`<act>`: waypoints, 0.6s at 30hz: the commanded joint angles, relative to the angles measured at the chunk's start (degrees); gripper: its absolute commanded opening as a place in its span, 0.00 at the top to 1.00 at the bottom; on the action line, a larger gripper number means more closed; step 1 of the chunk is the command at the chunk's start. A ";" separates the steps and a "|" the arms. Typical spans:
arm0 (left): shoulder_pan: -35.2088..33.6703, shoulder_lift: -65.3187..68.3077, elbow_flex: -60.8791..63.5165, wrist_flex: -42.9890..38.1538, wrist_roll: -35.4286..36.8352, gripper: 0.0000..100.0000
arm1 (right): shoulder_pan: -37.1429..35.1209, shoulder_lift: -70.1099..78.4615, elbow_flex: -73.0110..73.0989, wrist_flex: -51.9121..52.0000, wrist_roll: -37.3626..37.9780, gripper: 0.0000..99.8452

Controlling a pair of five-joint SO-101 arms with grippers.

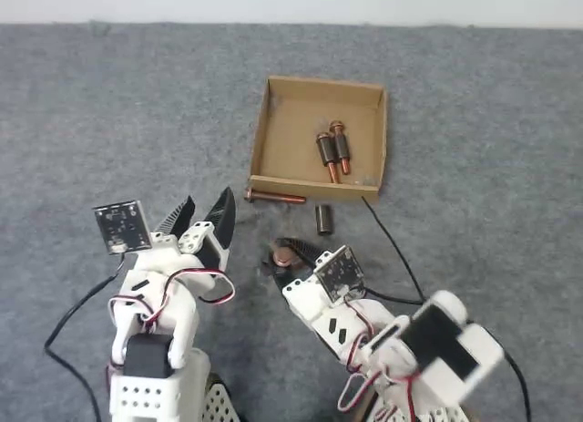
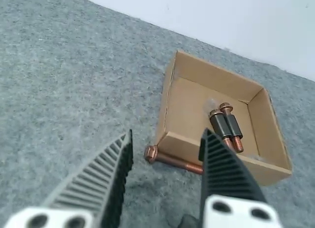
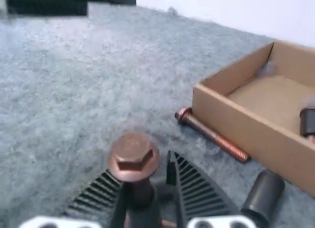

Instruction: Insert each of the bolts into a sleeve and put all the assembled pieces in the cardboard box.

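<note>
The cardboard box (image 1: 291, 130) holds two assembled bolt-and-sleeve pieces (image 1: 332, 153) side by side. A loose copper bolt (image 1: 273, 196) lies flat against the box's near outer wall, and a loose dark sleeve (image 1: 322, 219) lies just in front of it. My right gripper (image 1: 290, 256) is shut on a second copper bolt (image 3: 134, 158), head up, a little nearer than the sleeve (image 3: 263, 193). My left gripper (image 1: 200, 217) stands open and holds nothing, left of the loose bolt (image 2: 172, 159) and facing the box (image 2: 189, 110).
Grey carpet covers the table all around. A black cable (image 1: 392, 244) runs from the box's near right corner back to the right arm. Open carpet lies to the left of and beyond the box.
</note>
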 commanded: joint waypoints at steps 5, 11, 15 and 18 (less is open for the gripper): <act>-0.26 -0.88 -0.57 -1.58 -1.32 0.78 | -0.22 -14.11 0.53 17.10 -0.53 0.93; -0.18 -0.88 0.04 -1.67 -1.41 0.78 | -0.22 -24.22 0.18 31.87 -0.53 0.93; 0.09 -0.88 0.31 -1.67 -1.41 0.78 | -0.04 -30.11 -3.87 46.90 -0.88 0.87; 0.09 -0.88 0.31 -1.67 -1.41 0.78 | 0.04 -32.84 -10.37 63.25 -3.78 0.81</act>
